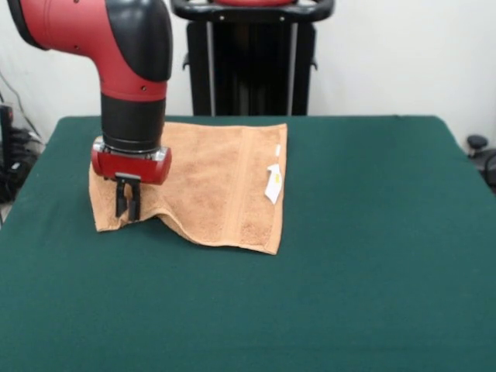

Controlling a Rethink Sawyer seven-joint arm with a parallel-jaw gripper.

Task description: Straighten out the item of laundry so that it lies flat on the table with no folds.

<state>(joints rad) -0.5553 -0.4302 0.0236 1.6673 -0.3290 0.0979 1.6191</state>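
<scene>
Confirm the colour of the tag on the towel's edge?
White. The tag sits on the orange-tan towel's right edge, clearest in the front view.

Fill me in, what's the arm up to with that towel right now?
The red and black arm has its gripper down at one near corner of the orange-tan towel, fingers close together and seemingly pinching a bit of cloth. The towel lies mostly spread on the green table, its white tag at the opposite side edge. The near edge beside the gripper looks rumpled and lifted, so it is not fully flat yet.
</scene>
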